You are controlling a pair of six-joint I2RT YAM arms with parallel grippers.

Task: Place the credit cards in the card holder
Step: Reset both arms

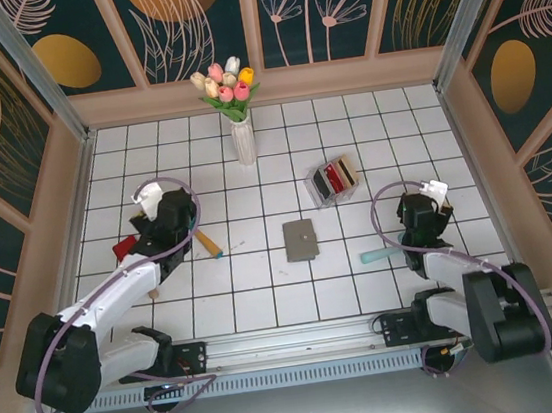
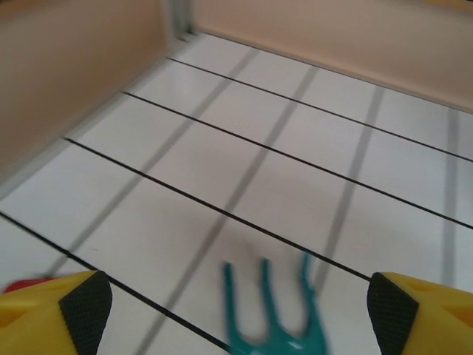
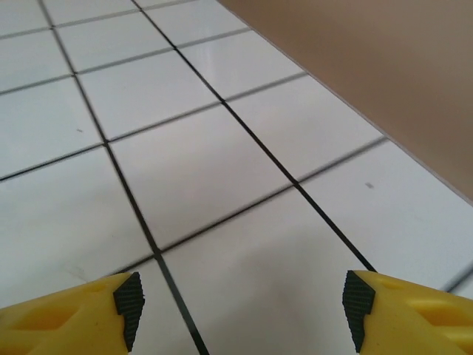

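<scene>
The credit cards (image 1: 336, 176), red, black and tan, stand in a clear upright rack (image 1: 323, 196) right of the middle. The card holder (image 1: 300, 240), a flat grey wallet with a small clasp tab, lies shut on the tiles in the centre. My left gripper (image 1: 147, 220) is far left of it, open (image 2: 240, 310), high over a teal three-pronged garden fork (image 2: 275, 318) that lies below the fingers untouched. My right gripper (image 1: 426, 210) is right of the wallet, open (image 3: 240, 310), with bare tile between its fingers.
A white vase of tulips (image 1: 242, 135) stands at the back centre. An orange-handled tool (image 1: 207, 243) lies beside the left gripper, with a red object (image 1: 123, 247) to its left. A teal handle (image 1: 375, 254) lies next to the right arm. Walls enclose the tiled floor (image 1: 266, 288).
</scene>
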